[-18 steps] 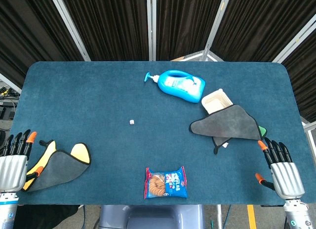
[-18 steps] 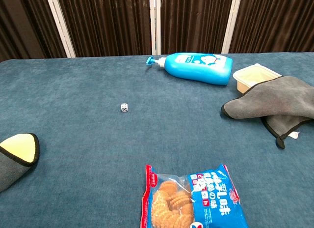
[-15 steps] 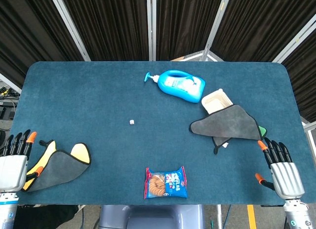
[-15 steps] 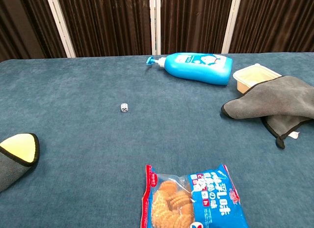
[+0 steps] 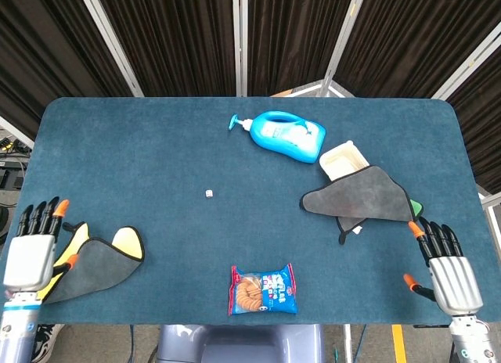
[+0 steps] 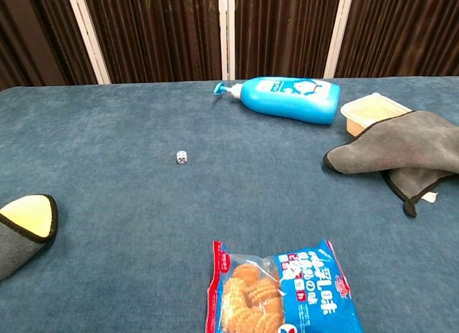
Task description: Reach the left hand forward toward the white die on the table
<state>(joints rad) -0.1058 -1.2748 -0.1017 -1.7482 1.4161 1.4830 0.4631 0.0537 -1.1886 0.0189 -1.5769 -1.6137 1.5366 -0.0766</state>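
— What has changed at the left robot hand [image 5: 31, 253]?

— Compared with a moment ago, it sits a little further in over the near-left edge of the worktop [image 5: 117, 152] and slightly higher in the head view, now overlapping the yellow-and-grey cloth [image 5: 98, 261]. Its fingers are straight and apart, and it holds nothing. The chest view does not show it at all.

— And the die [image 5: 209, 193]?

— It has not moved. It lies alone on the bare blue surface, left of centre, well apart from the left robot hand. The chest view shows it clearly as a small white cube with dark pips [image 6: 182, 156].

— So how far along is the reach?

— Only just begun, I judge. The shift is small, and most of the way to the die is still ahead: forward and toward the robot's right.

— Anything in the path?

— Only the cloth beneath the hand. The biscuit bag [image 5: 263, 289] lies at the near edge, off to the side of the line, and the blue bottle [image 5: 284, 135] is beyond the die.

— The right robot hand [image 5: 448, 269]?

— It is unchanged, at the near-right corner beside the grey cloth [image 5: 362, 195], fingers extended and spread, empty. The tub [image 5: 341, 158] half under that cloth plays no part here.
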